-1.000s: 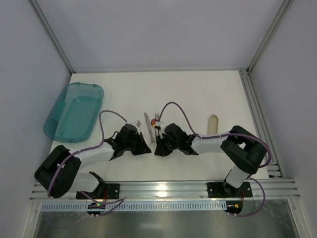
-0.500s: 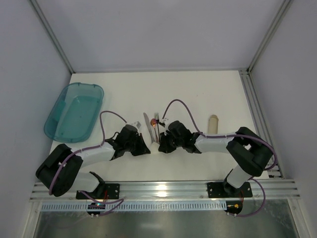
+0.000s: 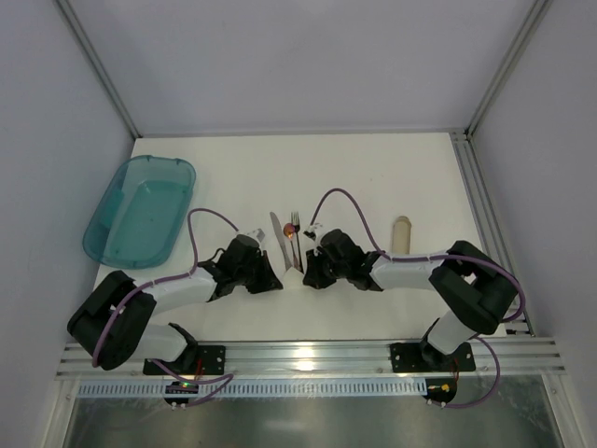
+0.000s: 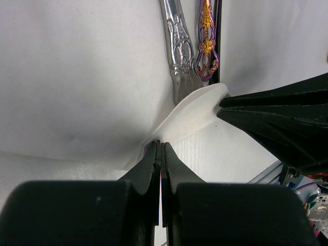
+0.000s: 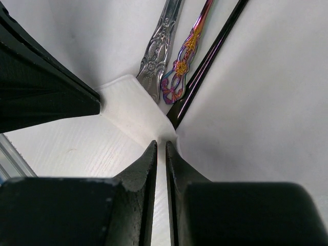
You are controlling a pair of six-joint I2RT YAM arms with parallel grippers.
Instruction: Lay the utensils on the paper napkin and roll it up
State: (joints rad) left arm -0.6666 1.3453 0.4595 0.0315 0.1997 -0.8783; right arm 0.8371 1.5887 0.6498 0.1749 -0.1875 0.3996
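Three utensils lie side by side on the paper napkin: a silver embossed handle, an iridescent purple-gold handle and a thin black one. From above I see the pale knife and the fork between the arms. The napkin's near edge is lifted and curls over the handle ends. My left gripper is shut on that edge at its left. My right gripper pinches the same edge at its right. The two grippers sit close together, tips facing.
A translucent teal tub stands at the left side of the table. A tan tube lies just beyond the right forearm. An aluminium rail runs along the near edge and another along the right side.
The right gripper has moved a little away from the bases and to the right with the napkin edge in it. The left gripper has barely shifted.
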